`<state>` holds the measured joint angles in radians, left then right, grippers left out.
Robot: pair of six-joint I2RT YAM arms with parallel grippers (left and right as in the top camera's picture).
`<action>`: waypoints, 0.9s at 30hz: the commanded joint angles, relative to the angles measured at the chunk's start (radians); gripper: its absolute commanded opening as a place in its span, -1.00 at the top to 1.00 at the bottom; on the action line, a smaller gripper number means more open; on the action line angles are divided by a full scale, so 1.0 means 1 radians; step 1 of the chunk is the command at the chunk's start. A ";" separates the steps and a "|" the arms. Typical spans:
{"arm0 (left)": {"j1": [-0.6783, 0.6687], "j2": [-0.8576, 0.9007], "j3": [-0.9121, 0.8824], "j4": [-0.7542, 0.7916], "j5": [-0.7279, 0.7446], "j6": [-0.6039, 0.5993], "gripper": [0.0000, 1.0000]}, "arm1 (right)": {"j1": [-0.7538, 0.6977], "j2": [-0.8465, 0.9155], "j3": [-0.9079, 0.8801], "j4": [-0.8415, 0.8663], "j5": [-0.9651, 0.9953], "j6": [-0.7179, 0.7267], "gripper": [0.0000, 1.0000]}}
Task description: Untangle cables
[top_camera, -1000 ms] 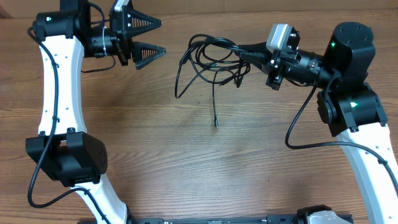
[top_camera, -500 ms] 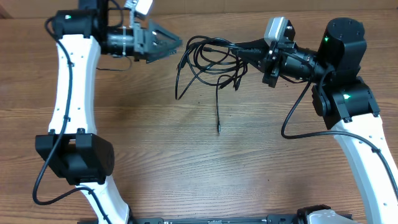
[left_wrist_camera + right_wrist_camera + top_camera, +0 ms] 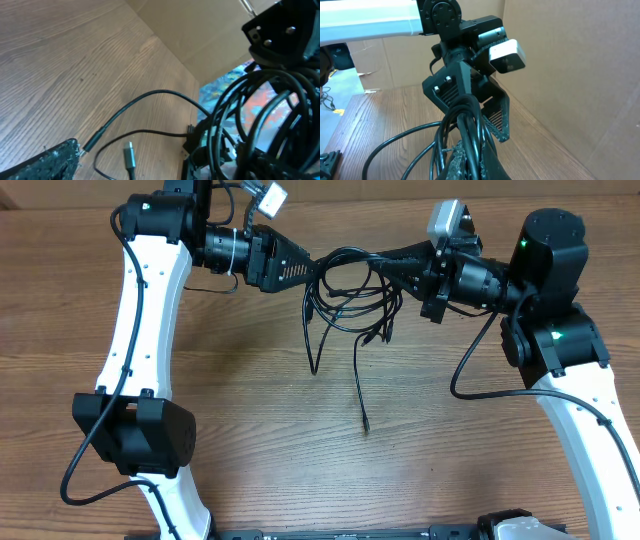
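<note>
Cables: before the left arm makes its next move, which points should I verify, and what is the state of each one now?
1. Right fingers shut on the cables: ok.
2. Left fingers open: ok, they stand apart in the right wrist view.
3. Cables between the left fingers: ok, the bundle runs into the gap.
4. Only one strand in that gap: cannot tell, several strands overlap there.
5. Loose ends clear of both arms: ok, they trail over the table, away from the arms.
6. Bundle untangled: not ok, the loops are bunched between the two arms.
</note>
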<state>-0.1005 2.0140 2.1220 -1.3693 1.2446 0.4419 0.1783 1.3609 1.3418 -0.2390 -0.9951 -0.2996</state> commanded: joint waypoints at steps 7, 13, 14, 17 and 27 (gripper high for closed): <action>-0.013 -0.023 0.022 -0.018 0.085 0.037 0.23 | 0.003 -0.007 0.010 0.018 0.018 0.008 0.92; -0.018 -0.023 0.022 -0.014 0.091 0.037 0.92 | 0.003 -0.007 0.010 0.028 0.018 0.008 0.92; -0.018 -0.023 0.022 -0.013 0.092 0.037 0.91 | 0.003 -0.007 0.010 0.027 0.018 0.008 0.92; -0.018 -0.023 0.022 -0.013 0.092 0.037 0.92 | 0.003 -0.003 0.010 0.022 0.018 0.008 0.92; -0.003 -0.023 0.022 -0.010 0.093 0.037 0.92 | 0.003 0.056 0.010 0.009 0.018 0.008 0.45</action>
<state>-0.1089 2.0140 2.1231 -1.3819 1.3109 0.4557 0.1783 1.3849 1.3418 -0.2253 -0.9794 -0.3019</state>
